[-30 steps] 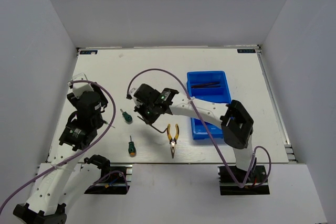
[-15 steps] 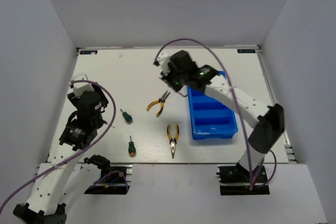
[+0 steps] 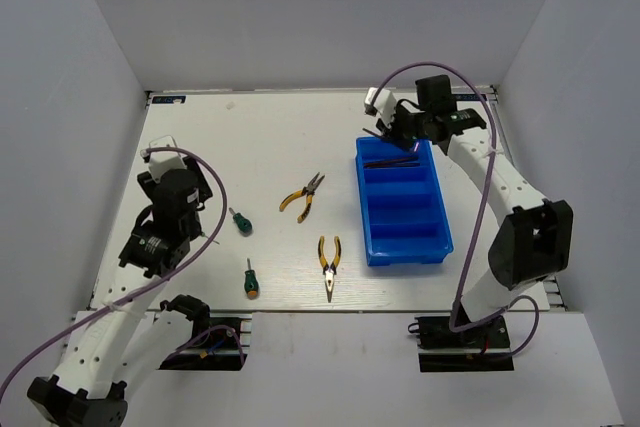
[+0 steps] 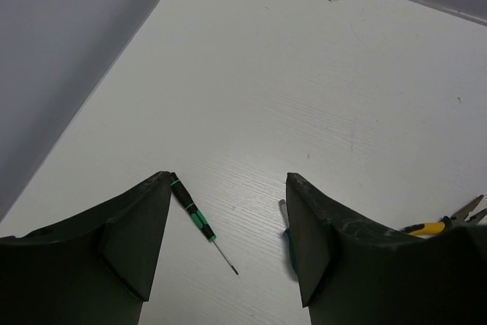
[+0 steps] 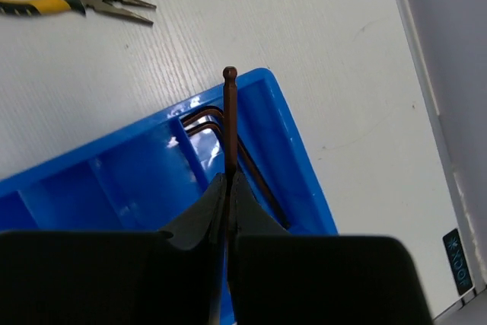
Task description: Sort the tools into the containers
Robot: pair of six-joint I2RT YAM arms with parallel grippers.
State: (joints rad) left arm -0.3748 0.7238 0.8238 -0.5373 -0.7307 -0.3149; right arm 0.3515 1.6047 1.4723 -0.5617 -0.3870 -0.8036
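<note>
The blue tray (image 3: 447, 237) lies right of centre. Dark hex keys (image 3: 392, 161) lie in its far compartment, also seen in the right wrist view (image 5: 199, 121). My right gripper (image 3: 401, 137) hangs over that far end, shut on a hex key (image 5: 230, 123) that points out past the tray wall (image 5: 283, 131). Two yellow-and-black pliers (image 3: 301, 195) (image 3: 328, 265) and two stubby green screwdrivers (image 3: 240, 221) (image 3: 250, 279) lie on the table. My left gripper (image 3: 190, 212) is open and empty above a thin green-banded screwdriver (image 4: 194, 217).
A stubby green screwdriver (image 4: 286, 232) is half hidden behind my left gripper's right finger (image 4: 312, 241). One pair of pliers shows in each wrist view (image 4: 449, 221) (image 5: 76, 1). Grey walls close in the table on the left, the far side and the right.
My right arm has swung from the table's middle to the tray's far end with the hex key in its grip, uncovering one pair of pliers. My left arm has barely shifted.
</note>
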